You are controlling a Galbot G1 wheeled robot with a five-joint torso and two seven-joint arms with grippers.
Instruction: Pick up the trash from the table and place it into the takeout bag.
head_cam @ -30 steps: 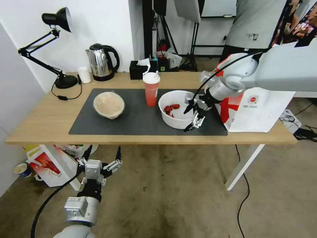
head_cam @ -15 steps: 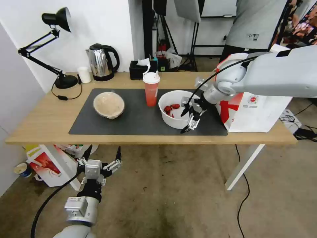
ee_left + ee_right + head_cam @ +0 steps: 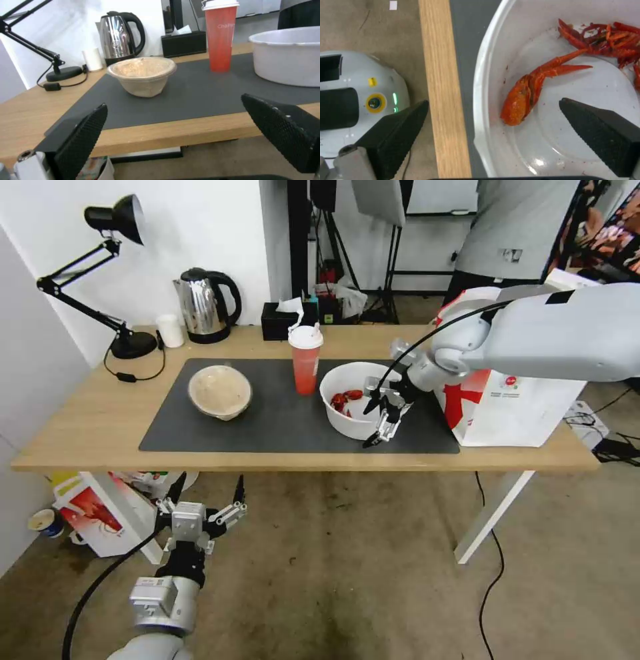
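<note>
1. The right gripper (image 3: 375,421) hangs over the near-right rim of the large white plastic bowl with red food scraps (image 3: 353,413), its black fingers spread wide. In the right wrist view the gripper (image 3: 493,125) straddles that rim: one finger (image 3: 603,135) sits over the inside of the bowl (image 3: 553,140), the other out past the wood edge of the surface. It's not holding anything.
2. Inside the bowl you can see a whole red crayfish (image 3: 533,92) lying on the bottom and a pile of red shells (image 3: 606,42) nearer the far wall.
3. The bowl sits on the right part of the big dark grey rectangular mat (image 3: 280,420), which lies on the long light-wood surface (image 3: 80,427).
4. Just beside the bowl, on its left, stands the red cup with white lid and straw (image 3: 306,359), upright. Farther left on the mat is the beige paper bowl (image 3: 220,392), well apart from the cup.
5. The large boxy white and red takeout bag (image 3: 513,400) stands at the right end of the surface, right behind the right arm and near the white bowl.
6. The left gripper (image 3: 206,496) is parked in front of the surface edge and a little above it, fingers wide apart and empty. Its wrist view looks across the mat at the paper bowl (image 3: 142,75), the cup (image 3: 220,37) and the white bowl (image 3: 290,57).
7. At the back: a black desk lamp (image 3: 100,273), a steel kettle (image 3: 203,305), a small plain white cup (image 3: 171,331) and a black tissue box (image 3: 280,320).
</note>
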